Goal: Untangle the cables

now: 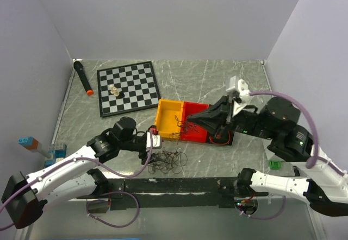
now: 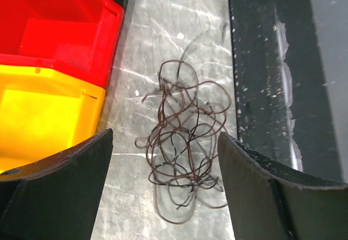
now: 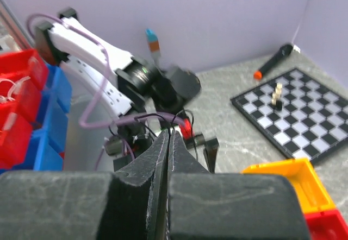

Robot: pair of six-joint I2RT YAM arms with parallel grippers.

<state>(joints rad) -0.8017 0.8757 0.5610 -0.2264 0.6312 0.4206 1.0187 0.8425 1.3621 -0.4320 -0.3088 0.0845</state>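
A tangle of thin dark curly cables (image 1: 168,161) lies on the marble table in front of the bins. In the left wrist view the tangle (image 2: 185,153) lies between and below my fingers. My left gripper (image 1: 157,150) (image 2: 166,142) is open and empty just above it. My right gripper (image 1: 188,125) (image 3: 169,134) is shut on a few thin black wires (image 3: 157,117) that loop out of its tip. It holds them (image 1: 178,126) over the bins. A thin red loop (image 1: 219,139) shows below the right wrist.
A yellow bin (image 1: 168,115) and a red bin (image 1: 194,134) stand side by side behind the tangle, and show in the left wrist view (image 2: 38,109) (image 2: 54,28). A chessboard (image 1: 136,82) with pieces and a black marker (image 1: 81,77) lie at the back left. A black strip (image 1: 174,185) runs along the front.
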